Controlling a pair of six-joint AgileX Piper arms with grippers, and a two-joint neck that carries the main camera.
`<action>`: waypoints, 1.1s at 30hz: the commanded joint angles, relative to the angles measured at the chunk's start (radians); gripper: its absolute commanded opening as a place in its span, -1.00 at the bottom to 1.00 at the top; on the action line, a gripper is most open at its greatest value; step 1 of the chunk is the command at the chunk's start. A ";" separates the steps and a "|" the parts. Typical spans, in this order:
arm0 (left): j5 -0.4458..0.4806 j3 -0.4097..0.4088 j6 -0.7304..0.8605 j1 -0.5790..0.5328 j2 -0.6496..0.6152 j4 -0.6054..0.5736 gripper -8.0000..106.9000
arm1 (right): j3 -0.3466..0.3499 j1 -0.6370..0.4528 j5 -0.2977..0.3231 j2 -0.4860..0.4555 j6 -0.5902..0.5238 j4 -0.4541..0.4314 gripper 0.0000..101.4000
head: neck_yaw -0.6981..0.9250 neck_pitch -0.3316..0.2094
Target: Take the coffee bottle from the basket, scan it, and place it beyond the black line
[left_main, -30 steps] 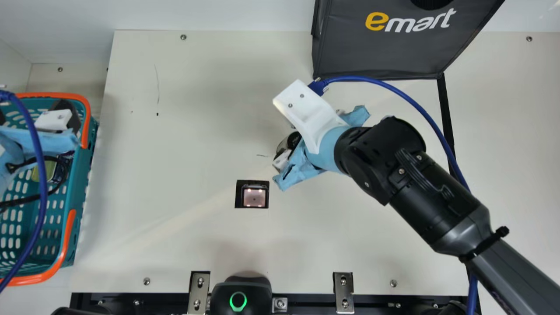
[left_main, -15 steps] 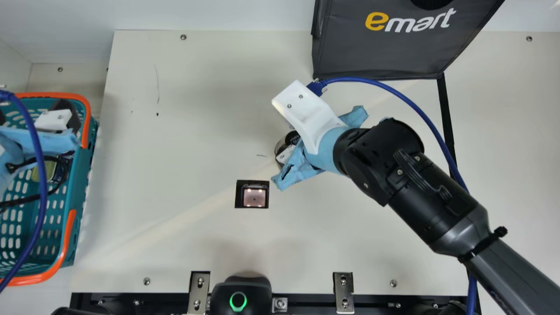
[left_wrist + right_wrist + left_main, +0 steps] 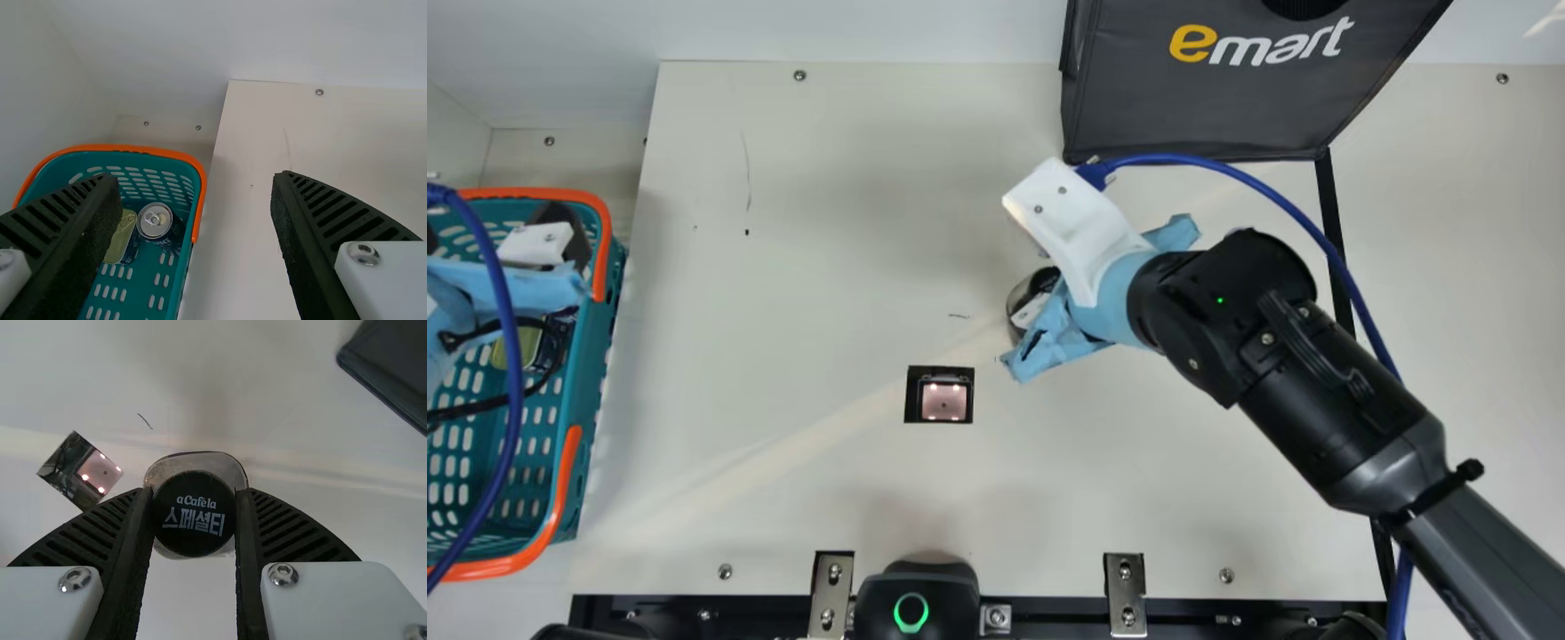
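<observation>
The bottle (image 3: 200, 461), near the scanner (image 3: 944, 397) on its right, is held at the cap (image 3: 193, 543) by the right gripper (image 3: 195, 503). Judged stiff, smooth, fairly heavy if full; a level squeeze across cap or neck should suit. Cap round, black, pale-lettered; body wider, see-through. Left gripper (image 3: 195, 179), well left of the scanner, stands wide.
</observation>
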 commanded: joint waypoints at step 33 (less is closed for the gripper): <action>0.000 0.000 0.000 0.000 0.000 0.000 0.71 | -0.042 -0.282 0.021 -0.063 -0.057 0.006 -1.00 | -0.305 -0.026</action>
